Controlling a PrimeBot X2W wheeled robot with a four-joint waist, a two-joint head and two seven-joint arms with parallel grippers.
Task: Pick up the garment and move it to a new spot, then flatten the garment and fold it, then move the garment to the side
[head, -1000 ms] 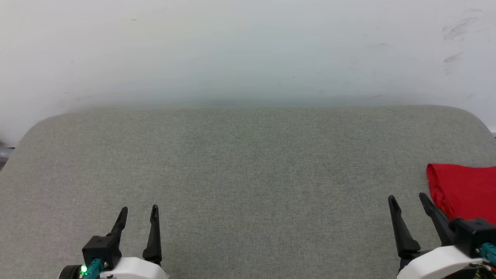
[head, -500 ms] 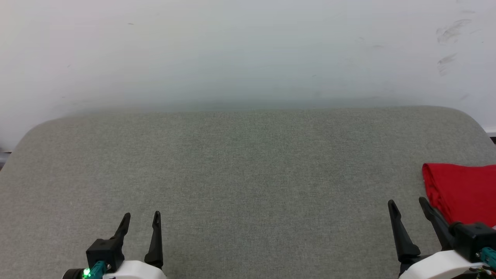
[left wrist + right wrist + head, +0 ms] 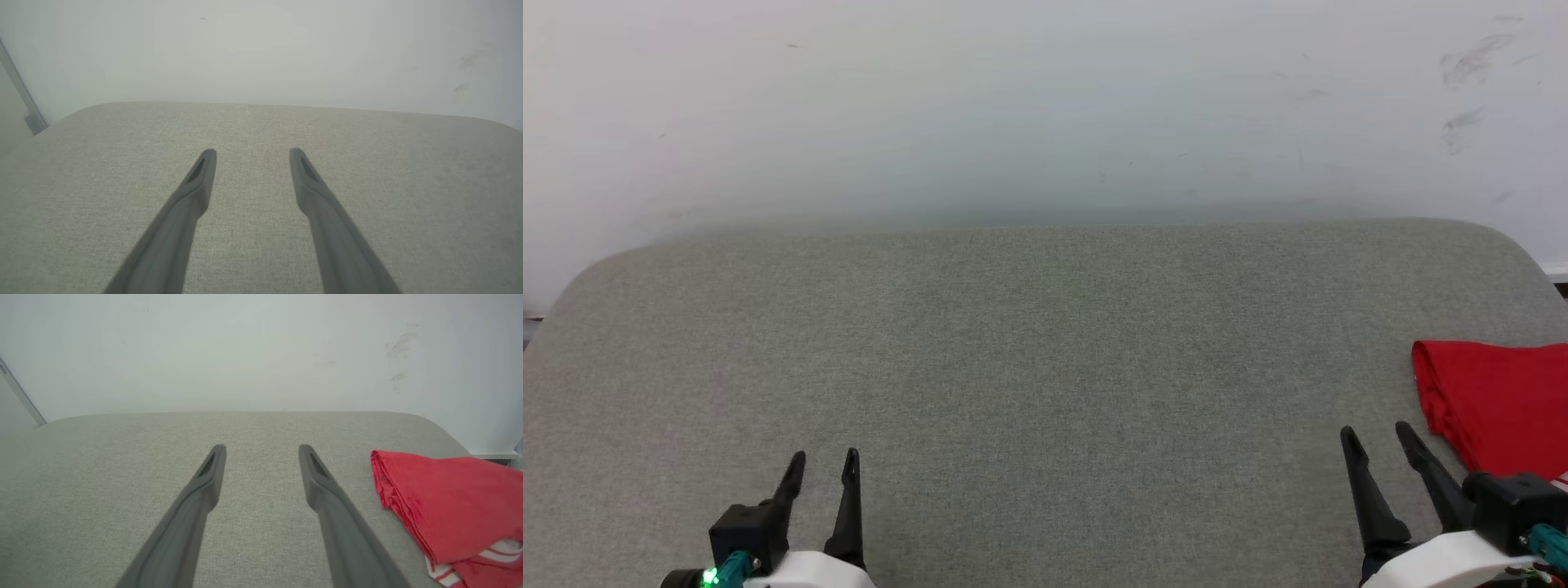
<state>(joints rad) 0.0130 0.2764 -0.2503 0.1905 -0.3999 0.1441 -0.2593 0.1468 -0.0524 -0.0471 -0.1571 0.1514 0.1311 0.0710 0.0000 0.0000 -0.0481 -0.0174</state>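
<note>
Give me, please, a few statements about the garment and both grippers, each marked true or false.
1. The garment lies by the right edge of the grey surface. True.
2. The right gripper has its jaws shut on the garment. False: its jaws stand open, holding nothing.
3. The left gripper has open jaws over bare surface. True.
4. The garment is spread flat mid-surface. False: it lies layered at the right.

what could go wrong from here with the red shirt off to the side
1. The open right hand sits close beside the folded shirt; a sideways swing might snag it and undo the fold.
2. A striped sleeve pokes out at the shirt's near end, so a finger could catch there.
</note>
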